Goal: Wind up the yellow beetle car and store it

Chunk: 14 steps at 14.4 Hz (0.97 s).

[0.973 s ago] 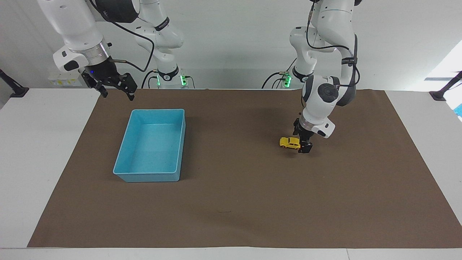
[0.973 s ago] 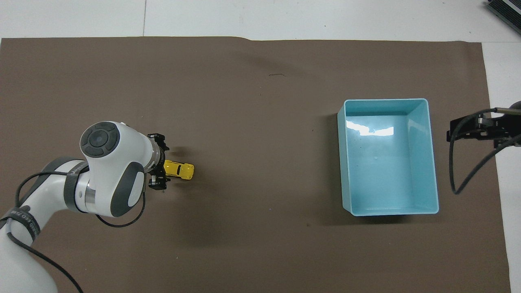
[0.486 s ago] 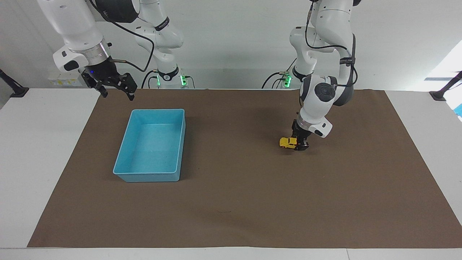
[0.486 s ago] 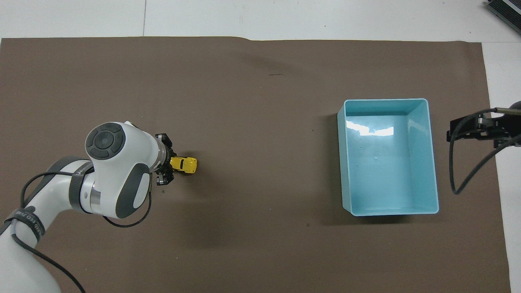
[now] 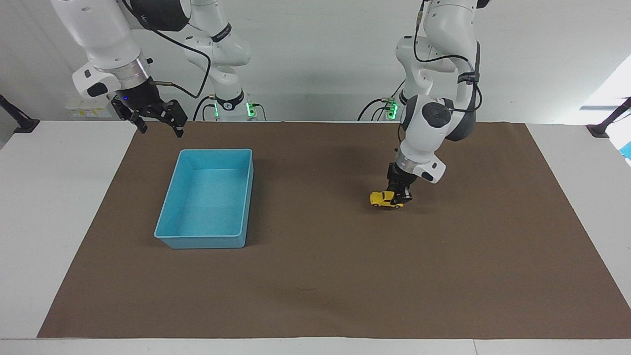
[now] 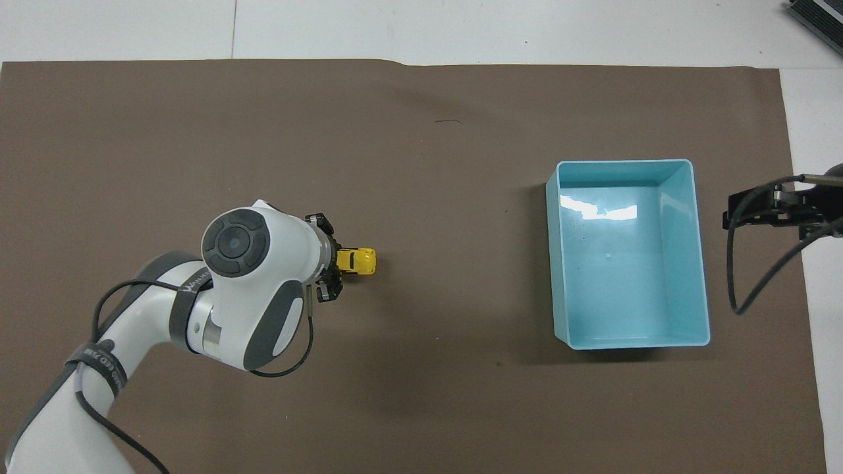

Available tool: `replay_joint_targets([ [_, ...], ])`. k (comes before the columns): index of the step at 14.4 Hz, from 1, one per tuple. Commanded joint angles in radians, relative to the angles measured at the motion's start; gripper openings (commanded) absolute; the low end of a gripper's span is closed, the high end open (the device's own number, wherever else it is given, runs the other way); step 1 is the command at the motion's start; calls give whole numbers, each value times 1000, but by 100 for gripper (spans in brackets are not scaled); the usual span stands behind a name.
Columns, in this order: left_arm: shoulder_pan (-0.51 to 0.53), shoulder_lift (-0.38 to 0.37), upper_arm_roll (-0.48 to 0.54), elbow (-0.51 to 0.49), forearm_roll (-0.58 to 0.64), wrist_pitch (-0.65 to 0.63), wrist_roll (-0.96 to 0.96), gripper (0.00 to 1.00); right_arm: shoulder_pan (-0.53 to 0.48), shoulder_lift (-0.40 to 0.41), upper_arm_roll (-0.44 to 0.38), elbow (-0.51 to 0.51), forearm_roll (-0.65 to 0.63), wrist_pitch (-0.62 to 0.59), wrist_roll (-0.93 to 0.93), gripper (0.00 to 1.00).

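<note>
Mostly brown mat (image 5: 320,276) — white table (image 5: 44,207), pale wall (image 5: 320,54)

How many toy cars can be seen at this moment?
1. The yellow beetle car is just above the brown mat, toward the left arm's end, gripped by the left gripper. The light blue bin holds none.
</note>
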Motion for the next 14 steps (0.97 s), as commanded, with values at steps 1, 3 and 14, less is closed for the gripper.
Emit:
replay_joint_targets([
  [1,-48,25,19,2,-33,30,-41,0,-11,-13,6,-17,17,19,-6,100],
  [3,-62,32,21,-3,-38,36,-53,0,-11,-13,6,-17,17,19,-6,100],
  [14,0,58,28,-61,-36,23,-30,0,-11,-13,6,-17,17,19,-6,100],
])
